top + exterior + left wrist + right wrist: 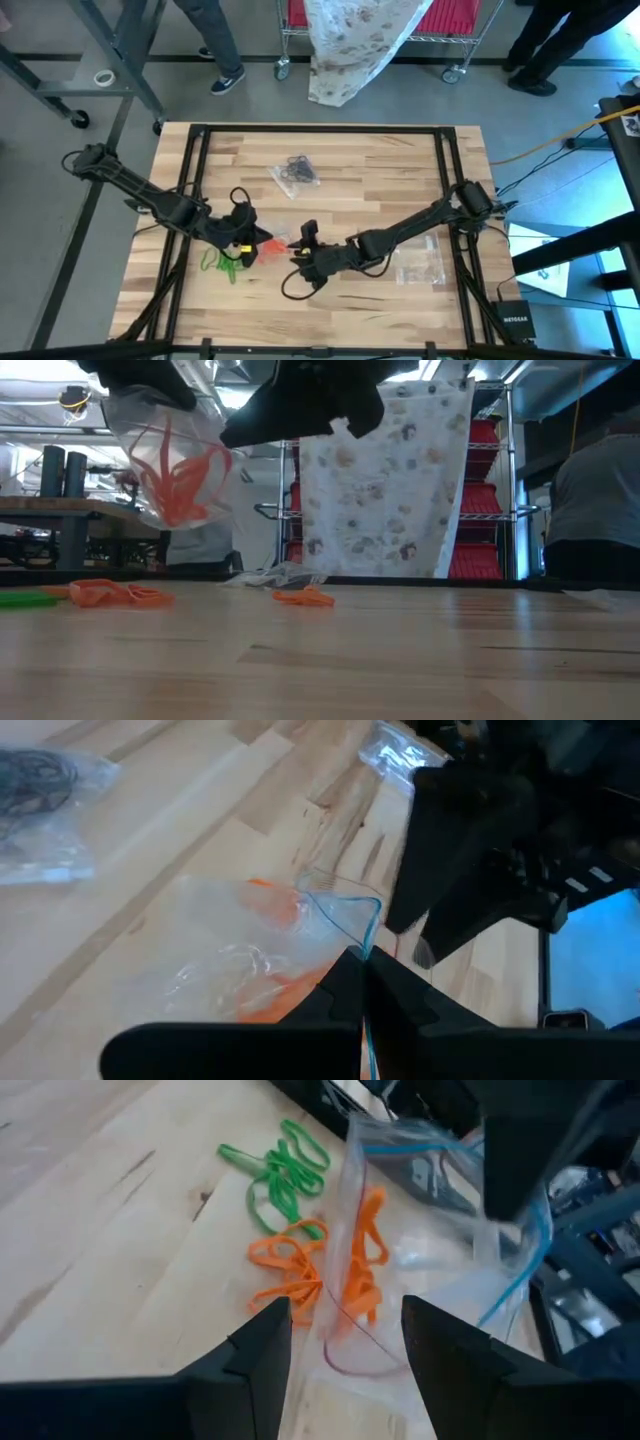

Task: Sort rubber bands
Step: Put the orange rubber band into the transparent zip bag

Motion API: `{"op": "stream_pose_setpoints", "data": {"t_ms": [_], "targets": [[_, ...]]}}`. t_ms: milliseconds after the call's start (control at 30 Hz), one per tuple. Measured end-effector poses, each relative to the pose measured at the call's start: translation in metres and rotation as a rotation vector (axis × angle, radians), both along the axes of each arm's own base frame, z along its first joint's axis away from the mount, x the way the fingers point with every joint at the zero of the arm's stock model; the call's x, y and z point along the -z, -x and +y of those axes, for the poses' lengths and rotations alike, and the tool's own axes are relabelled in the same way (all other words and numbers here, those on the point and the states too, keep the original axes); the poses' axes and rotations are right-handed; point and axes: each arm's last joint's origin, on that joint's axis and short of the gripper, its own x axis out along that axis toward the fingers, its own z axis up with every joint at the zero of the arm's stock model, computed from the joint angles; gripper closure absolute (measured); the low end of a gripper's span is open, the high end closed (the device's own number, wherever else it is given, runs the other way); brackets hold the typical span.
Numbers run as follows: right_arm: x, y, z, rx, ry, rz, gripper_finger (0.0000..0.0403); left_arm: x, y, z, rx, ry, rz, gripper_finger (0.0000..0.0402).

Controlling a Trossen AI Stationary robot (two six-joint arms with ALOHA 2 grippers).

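High view shows the table (400, 160) crossed by both arms, and places here are given against the clear bag (262, 243) held up near its middle front. To the left of that bag, green rubber bands (222, 263) are seen lying on the wood, and loose orange rubber bands (285, 1268) are spread just beside them, under the bag. The left gripper (243, 238) is closed tight on the bag's rim, the blue-lined edge being pinched between its fingers (345, 982) in the left wrist view. Orange bands in the bag (175, 478) are seen hanging clear of the tabletop in the low view. Just right of the bag, the right gripper (303, 246) is held with its jaws parted and nothing between them; its fingers (262, 1342) frame the bag's mouth. Behind the bag, a bag of black bands (293, 172) lies flat. Well to the right, an empty-looking clear bag (420, 258) rests on the wood.
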Motion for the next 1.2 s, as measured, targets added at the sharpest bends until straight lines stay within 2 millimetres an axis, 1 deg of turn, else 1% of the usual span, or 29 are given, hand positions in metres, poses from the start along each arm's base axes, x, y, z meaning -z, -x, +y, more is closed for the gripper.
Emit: {"op": "stream_pose_setpoints", "data": {"t_ms": [167, 267, 367, 500, 533, 567, 700, 800, 900, 1033, 1100, 1200], "targets": [[0.001, -0.001, -0.003, -0.014, 0.027, 0.01, 0.0222, 0.001, -0.001, 0.0, -0.01, 0.012, 0.001, 0.0401], [0.002, -0.001, -0.007, 0.038, 0.009, 0.017, 0.0238, 0.0, -0.003, -0.001, -0.007, 0.018, -0.021, 0.0401], [0.005, 0.0, -0.011, 0.061, -0.002, 0.044, 0.028, -0.002, -0.004, -0.002, 0.005, 0.011, -0.04, 0.0401], [0.008, 0.002, -0.011, 0.052, 0.007, 0.088, 0.0366, -0.002, -0.004, -0.002, 0.004, 0.009, -0.037, 0.0401], [0.008, 0.003, -0.011, 0.051, 0.007, 0.093, 0.0383, -0.002, -0.004, -0.002, 0.004, 0.009, -0.036, 0.0401], [0.008, 0.003, -0.01, 0.046, 0.004, 0.094, 0.0393, -0.002, -0.004, -0.002, 0.004, 0.009, -0.037, 0.0401], [0.007, 0.002, -0.009, 0.056, -0.045, 0.096, 0.0396, -0.002, -0.004, -0.002, 0.004, 0.008, -0.034, 0.0401], [-0.001, 0.0, -0.008, 0.055, -0.054, 0.104, 0.0401, -0.001, -0.004, -0.001, 0.004, 0.005, -0.027, 0.0401], [-0.011, -0.003, -0.007, 0.051, -0.071, 0.119, 0.0402, 0.0, -0.003, -0.001, 0.0, -0.005, -0.015, 0.0401], [-0.03, -0.006, -0.005, 0.06, -0.11, 0.153, 0.0402, 0.006, 0.001, 0.003, -0.045, -0.056, 0.045, 0.0401], [-0.039, -0.006, -0.005, 0.07, -0.159, 0.185, 0.0402, 0.007, 0.003, 0.006, -0.069, -0.062, 0.067, 0.0401], [-0.058, -0.009, -0.01, 0.151, -0.264, 0.195, 0.0403, 0.006, 0.002, 0.007, -0.073, -0.061, 0.057, 0.0401]]}}
